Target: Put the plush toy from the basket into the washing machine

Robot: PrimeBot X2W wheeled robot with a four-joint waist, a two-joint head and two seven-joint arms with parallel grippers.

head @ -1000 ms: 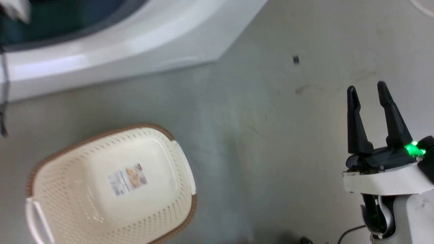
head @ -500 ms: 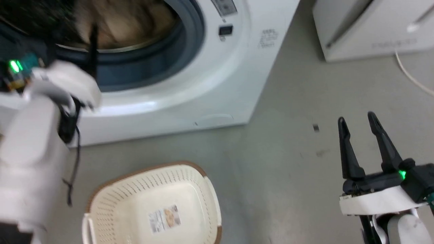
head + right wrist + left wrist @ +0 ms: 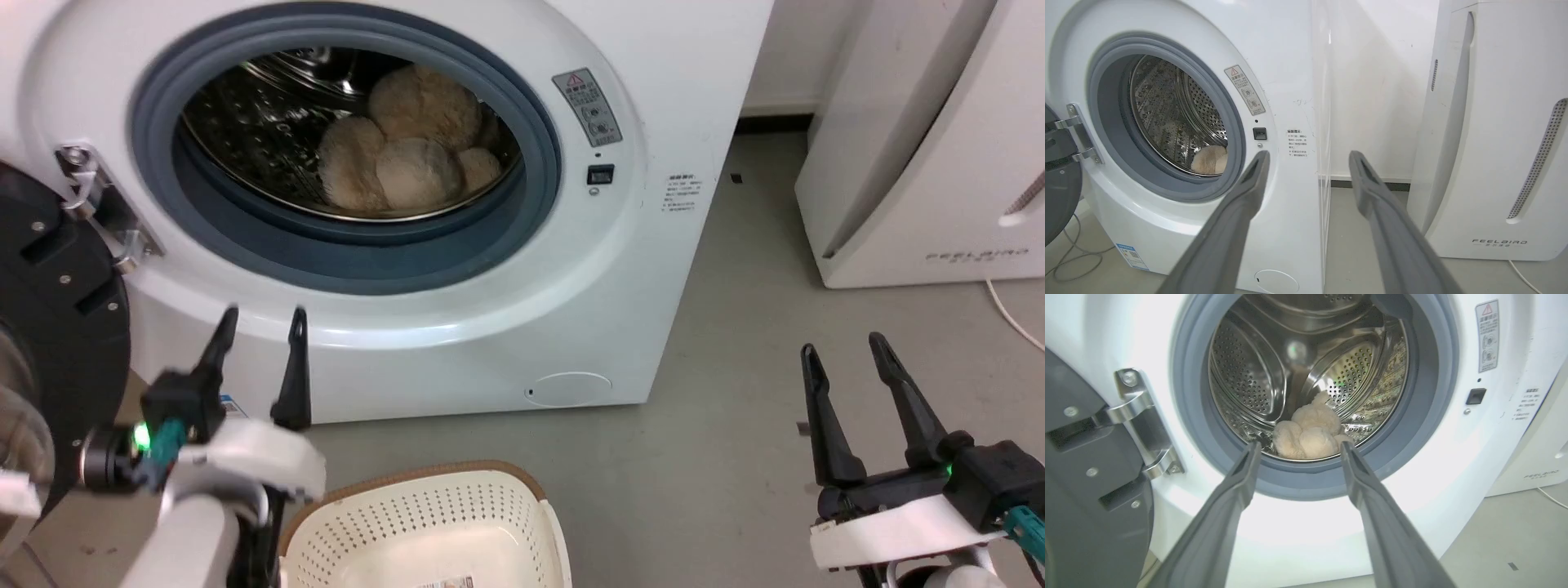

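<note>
- Head view: the washing machine [image 3: 506,343] takes up the upper left and middle of the frame. Its black-framed door [image 3: 57,327] is swung open at the left edge.
- The plush toy [image 3: 408,155] lies inside the steel drum [image 3: 269,114], low in the opening, behind the grey door ring [image 3: 359,261].
- My left claw [image 3: 264,314] stands at the lower left, in front of the machine's white face below the ring. Its two fingers are apart and hold nothing.
- My right claw [image 3: 842,345] stands at the lower right over the grey floor [image 3: 735,367], also spread, with nothing between its fingers.
- The basket [image 3: 424,523] sits at the bottom middle on the floor, near the machine and between my two claws. Its perforated wall and a strip of label on its bottom show.
- A white appliance [image 3: 922,163] stands at the upper right, beside the machine.
- Left wrist view: my fingers rise apart from the bottom edge, their tips over the lower ring. The beige toy rests on the drum's bottom, between the tips. The metal hinge [image 3: 1139,420] is at the left.
- Right wrist view: my fingers are spread, either side of the machine's right edge. Part of the toy shows above the ring at the left middle, and the slanted appliance stands at the right.
</note>
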